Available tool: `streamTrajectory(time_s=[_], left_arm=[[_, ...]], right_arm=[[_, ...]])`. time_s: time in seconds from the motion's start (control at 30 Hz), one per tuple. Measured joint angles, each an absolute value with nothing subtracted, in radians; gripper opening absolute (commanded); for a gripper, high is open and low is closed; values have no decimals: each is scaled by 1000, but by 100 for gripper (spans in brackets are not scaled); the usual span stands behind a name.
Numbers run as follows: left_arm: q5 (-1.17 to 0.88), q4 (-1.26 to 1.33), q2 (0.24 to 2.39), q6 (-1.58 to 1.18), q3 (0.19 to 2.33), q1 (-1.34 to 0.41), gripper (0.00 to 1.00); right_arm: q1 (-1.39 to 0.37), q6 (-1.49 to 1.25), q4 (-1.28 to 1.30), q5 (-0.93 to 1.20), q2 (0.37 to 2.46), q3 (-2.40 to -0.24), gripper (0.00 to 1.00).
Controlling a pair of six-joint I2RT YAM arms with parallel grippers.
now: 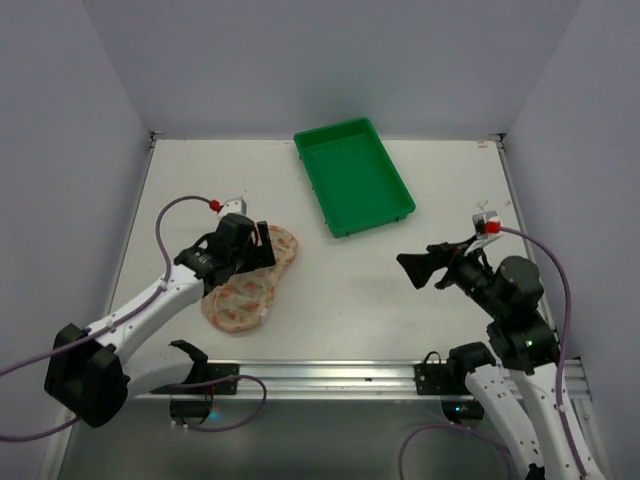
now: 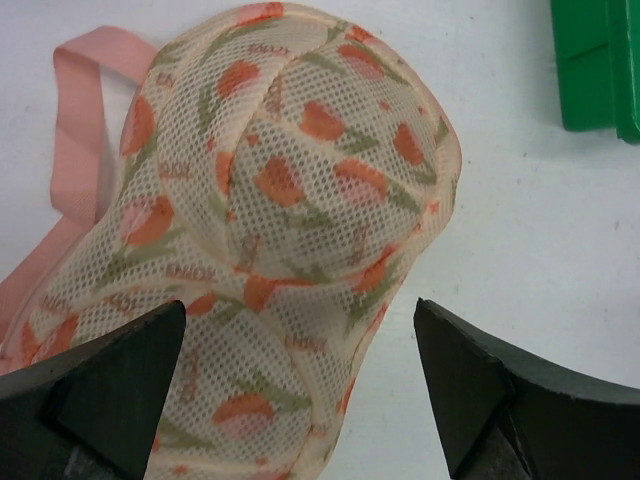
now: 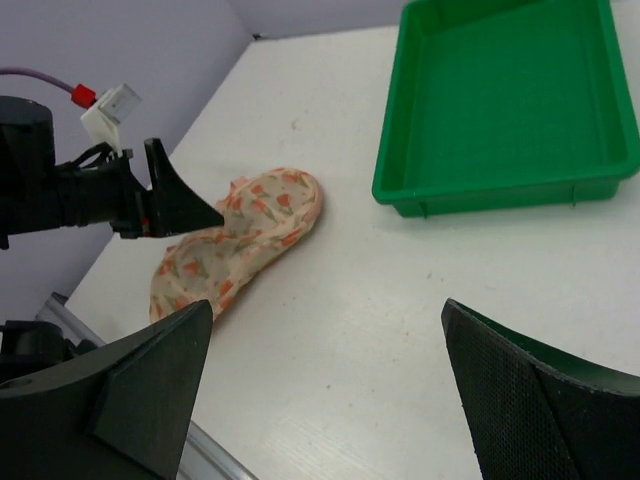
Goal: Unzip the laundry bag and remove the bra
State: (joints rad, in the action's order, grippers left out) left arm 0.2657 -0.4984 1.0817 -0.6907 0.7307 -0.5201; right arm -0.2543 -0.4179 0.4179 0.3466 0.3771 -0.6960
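Observation:
The laundry bag (image 1: 250,285) lies flat on the white table at the left, a two-lobed mesh case with orange floral print (image 2: 290,200) (image 3: 240,245). A pink loop (image 2: 80,130) trails from its left side. My left gripper (image 1: 255,248) (image 2: 300,320) hangs just over the bag's far lobe, open, its fingers apart on either side of the bag's waist and holding nothing. My right gripper (image 1: 412,268) (image 3: 326,310) hovers open above bare table at the right, well away from the bag. The bra is hidden. I cannot see the zipper's state.
A green rectangular tray (image 1: 352,175) (image 3: 505,100) stands at the back centre, with nothing in it; its corner shows in the left wrist view (image 2: 600,60). Grey walls enclose the table on three sides. A metal rail (image 1: 330,375) runs along the near edge.

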Motion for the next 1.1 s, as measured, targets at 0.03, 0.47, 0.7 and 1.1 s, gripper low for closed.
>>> streamTrajectory(time_s=[0.03,0.47,0.7,1.1], left_arm=[[265,-477,1135,-681,751,-515,100],[182,-247,1460,-586,856,-471,95],[94,-94,1431,-575,716,-566,95],[-58,-38,1374,-572,672,-694,100]], right_arm=[[-254,-436,419,345,427,-699,99],[-244,-641,369,47,1095,-860,99],[-163,-646,307,-23,1493,-1124,99],[-139,-621,291,123,1847,-1309,99]])
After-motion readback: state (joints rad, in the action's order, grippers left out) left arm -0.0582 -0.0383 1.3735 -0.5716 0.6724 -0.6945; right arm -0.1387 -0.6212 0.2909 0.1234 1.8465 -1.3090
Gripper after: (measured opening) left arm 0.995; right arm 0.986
